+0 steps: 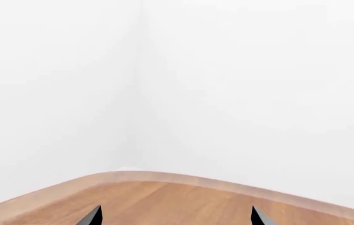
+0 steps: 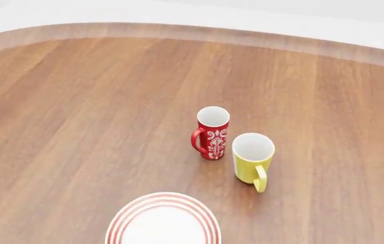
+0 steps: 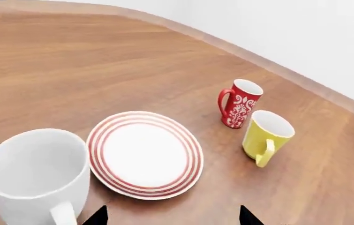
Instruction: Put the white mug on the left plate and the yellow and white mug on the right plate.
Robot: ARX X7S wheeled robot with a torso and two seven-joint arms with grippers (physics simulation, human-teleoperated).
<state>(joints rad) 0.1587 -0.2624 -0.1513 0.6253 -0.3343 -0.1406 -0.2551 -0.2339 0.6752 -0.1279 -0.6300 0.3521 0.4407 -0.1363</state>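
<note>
Both grippers are showing only as dark fingertip pairs at the edge of their own wrist views: the right gripper (image 3: 173, 216) is holding its tips well apart with nothing between them, and the left gripper (image 1: 177, 216) is likewise spread and empty, pointing over the table (image 1: 164, 201) edge toward a blank wall. Neither arm is appearing in the head view. In the right wrist view, the white mug (image 3: 36, 174) is standing upright just beside one ringed plate (image 3: 144, 154), at about 9 o'clock of it, handle turned toward the camera; it is probably the nearest target for that arm. The yellow and white mug (image 2: 252, 158) is sitting upright at roughly 1 o'clock from the plate in the head view, its handle pointing back toward the robot, which should be leaving the handle side reachable. A red patterned mug (image 2: 211, 131) is standing just beside it, at its 10 o'clock, close enough that a wide approach could be knocking it. Only one plate is showing, so I cannot tell whether it is the left or the right one. No mug is resting on a plate yet. No brand, label or readable writing is appearing; the red mug is carrying only a white ornamental pattern.
</note>
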